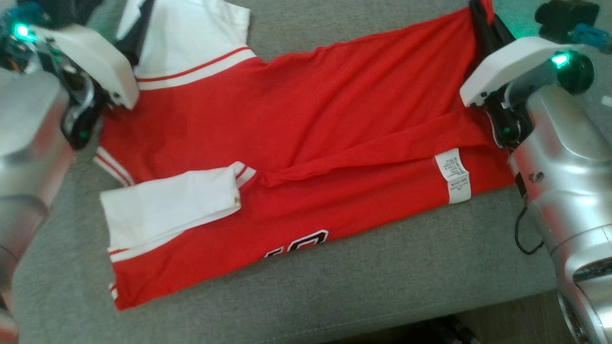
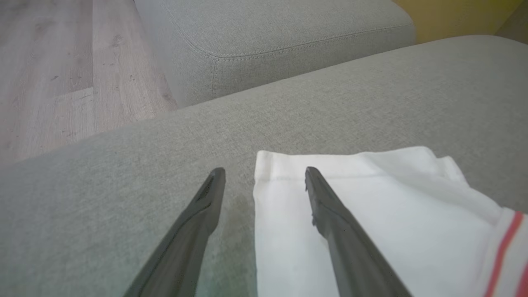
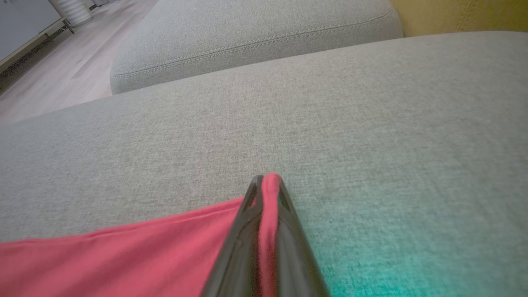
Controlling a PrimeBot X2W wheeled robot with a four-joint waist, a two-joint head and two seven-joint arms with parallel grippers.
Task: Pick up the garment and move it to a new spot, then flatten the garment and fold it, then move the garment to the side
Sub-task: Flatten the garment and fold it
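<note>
A red garment [image 1: 306, 119] with white sleeves and red-striped trim lies spread across the grey cushion [image 1: 382, 272], partly folded over itself, with a white care label near its right end. My left gripper [image 2: 265, 171] is open at the far left corner. One finger rests over the edge of the white sleeve [image 2: 371, 198] and the other over bare cushion. In the head view its dark fingers [image 1: 136, 33] lie by that upper sleeve. My right gripper [image 3: 267, 179] is shut on the garment's red hem [image 3: 123, 255] at the far right corner [image 1: 483, 24].
A second grey cushion [image 2: 268, 41] lies beyond the one I work on, with a gap between them. Wooden floor [image 2: 62, 62] is off to the left, and a yellow surface [image 3: 453, 12] stands behind. The cushion's front edge runs along the bottom of the head view.
</note>
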